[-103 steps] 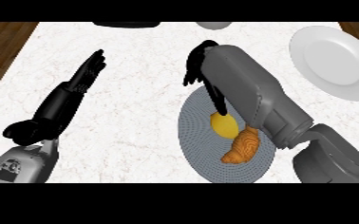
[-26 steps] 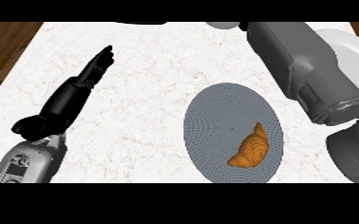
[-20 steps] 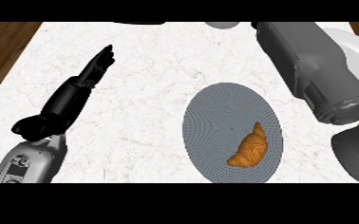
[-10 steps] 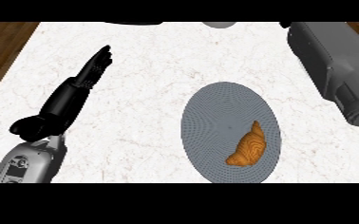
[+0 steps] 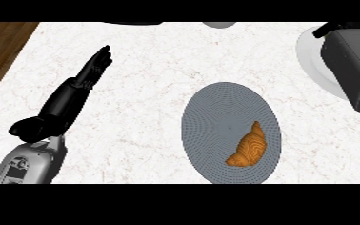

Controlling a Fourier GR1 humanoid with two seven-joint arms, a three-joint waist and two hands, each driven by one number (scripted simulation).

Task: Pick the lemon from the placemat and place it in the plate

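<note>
Grey oval placemat (image 5: 211, 124) at lower centre holds only a croissant (image 5: 248, 146); the lemon is unseen, perhaps behind the right forearm (image 5: 342, 59) over the white plate (image 5: 309, 59). Left hand (image 5: 90, 71) rests released; right hand's state cannot be told. Lemon likely light, firm, rolls: grasp around its middle

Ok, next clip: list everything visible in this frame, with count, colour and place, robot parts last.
placemat: one, grey oval, right of centre on the counter
croissant: one, golden brown, on the placemat's lower right part
plate: one, white, right edge, partly hidden by the right forearm
lemon: none visible
counter: one, white marble top
left hand: one, black, at the left, fingers straight
right forearm: one, grey, right edge; only a small black part of its hand shows
</note>
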